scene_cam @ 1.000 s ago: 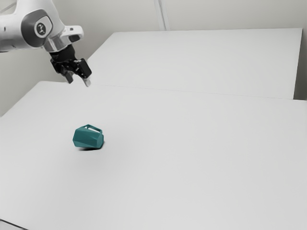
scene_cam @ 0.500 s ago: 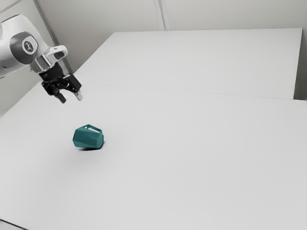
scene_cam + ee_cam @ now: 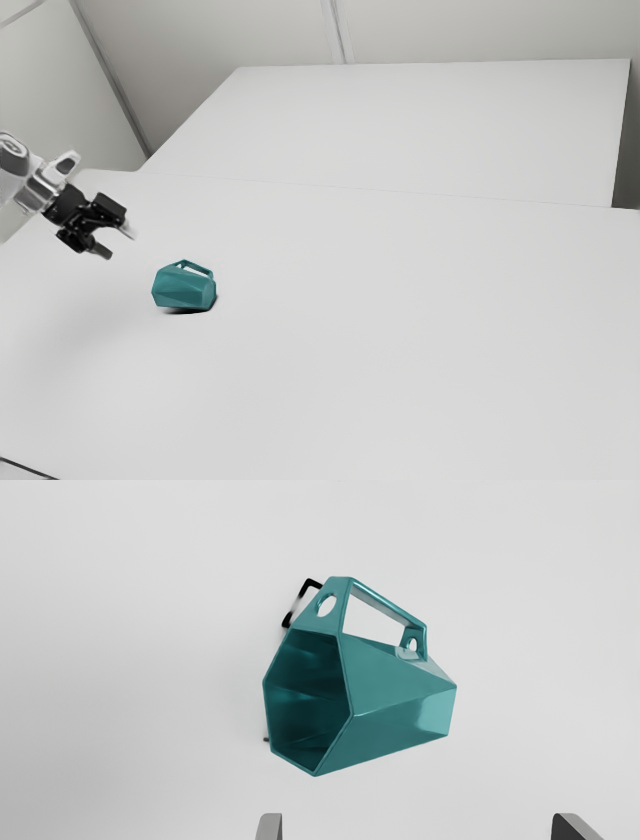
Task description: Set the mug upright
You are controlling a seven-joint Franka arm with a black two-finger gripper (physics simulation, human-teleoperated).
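at the exterior view's left edge, a white and grey robot arm (image 3: 25,182) slants down into the scene, its black two-finger gripper (image 3: 117,243) open and empty above the table. in the wrist view its fingers (image 3: 269,827) stand wide apart, with pale grey on their tips. below the arm, a thin dark line (image 3: 28,469) crosses the exterior view's lower left corner.

just to the exterior view's right of the gripper, near it but untouched, a teal faceted mug (image 3: 184,288) with a smooth, glossy finish lies on its side on a broad, plain white table (image 3: 400,330). its angular handle (image 3: 385,602) rises from the upper side, pierced by a round hole at each end. the wrist view looks into the mug's dark, many-sided mouth (image 3: 305,695); the body narrows toward the base. beside the mouth end of the handle, a black bent outline (image 3: 310,582) shows against the white, its nature unclear. a dark shadow (image 3: 188,312) hugs the mug's underside.

behind the table, a pale wall (image 3: 240,30) carries an upright strip (image 3: 338,30), while a large, flat white panel (image 3: 420,130) spreads toward the exterior view's right, ending at a dark grey area (image 3: 630,150).
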